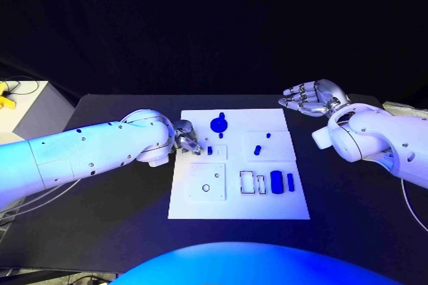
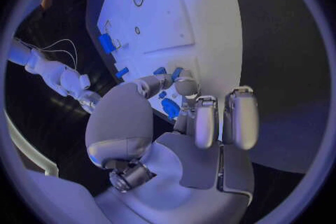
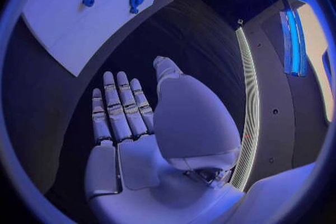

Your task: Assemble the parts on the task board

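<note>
The white task board (image 1: 239, 201) lies mid-table with blue parts on it: a round piece (image 1: 218, 124) at its far end, a small piece (image 1: 209, 150), another small piece (image 1: 258, 150) and an oblong one (image 1: 276, 180). My left hand (image 1: 187, 141) hovers at the board's left edge, just left of a small piece. In the left wrist view that hand (image 2: 175, 123) has thumb and fingertips (image 2: 185, 87) apart, with small blue pieces (image 2: 168, 71) just beyond them; nothing is plainly pinched. My right hand (image 1: 308, 98) stays off the board's far right corner, and the right wrist view shows this hand (image 3: 126, 117) flat with fingers straight.
A square white plate (image 1: 207, 181) with a round hole sits at the board's near left, with rectangular slots (image 1: 252, 182) beside it. Black table surrounds the board. A pale box (image 1: 22, 106) stands at the far left off the table.
</note>
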